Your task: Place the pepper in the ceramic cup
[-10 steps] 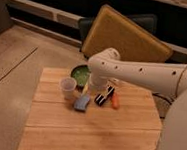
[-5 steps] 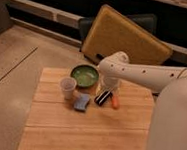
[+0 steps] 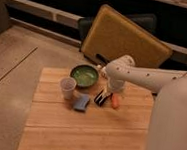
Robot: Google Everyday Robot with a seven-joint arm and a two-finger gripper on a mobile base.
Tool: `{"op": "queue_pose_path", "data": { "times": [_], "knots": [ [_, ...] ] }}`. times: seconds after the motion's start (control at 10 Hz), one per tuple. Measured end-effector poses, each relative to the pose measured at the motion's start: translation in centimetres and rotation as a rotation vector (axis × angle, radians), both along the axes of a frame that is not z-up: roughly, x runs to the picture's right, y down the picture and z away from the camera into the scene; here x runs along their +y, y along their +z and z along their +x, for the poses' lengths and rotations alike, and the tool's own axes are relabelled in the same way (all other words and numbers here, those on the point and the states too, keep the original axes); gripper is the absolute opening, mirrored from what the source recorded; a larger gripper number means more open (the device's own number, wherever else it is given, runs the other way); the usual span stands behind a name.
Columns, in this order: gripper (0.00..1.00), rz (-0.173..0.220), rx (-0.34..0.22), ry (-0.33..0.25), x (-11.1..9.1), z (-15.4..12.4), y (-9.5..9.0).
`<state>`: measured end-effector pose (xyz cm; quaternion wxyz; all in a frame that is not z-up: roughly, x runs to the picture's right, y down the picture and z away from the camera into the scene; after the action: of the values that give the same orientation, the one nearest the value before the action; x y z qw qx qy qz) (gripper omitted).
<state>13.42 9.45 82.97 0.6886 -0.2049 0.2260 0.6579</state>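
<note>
The pepper (image 3: 115, 101) is left lying on the wooden table (image 3: 56, 131), just beside a striped block (image 3: 101, 98). The gripper (image 3: 111, 87) is held just above it, released and empty, presumably for a grasp. The way to the cup (image 3: 67, 87) is partly barred by block and sponge (image 3: 81, 102); lifting over is advised
</note>
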Motion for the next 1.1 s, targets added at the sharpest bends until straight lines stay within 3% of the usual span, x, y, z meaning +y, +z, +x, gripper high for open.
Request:
{"op": "queue_pose_path", "data": {
  "times": [0.2,0.4,0.7,0.8,1.1],
  "knots": [
    [0.65,0.006,0.007,-0.025,0.0,0.3,0.0],
    [0.65,0.025,0.035,-0.117,0.2,0.9,1.2],
    [0.65,0.009,0.093,-0.24,1.4,2.5,3.7],
    [0.65,0.001,0.1,-0.237,1.9,2.5,4.6],
    [0.65,-0.017,0.088,-0.123,3.4,2.1,6.4]
  ]
}}
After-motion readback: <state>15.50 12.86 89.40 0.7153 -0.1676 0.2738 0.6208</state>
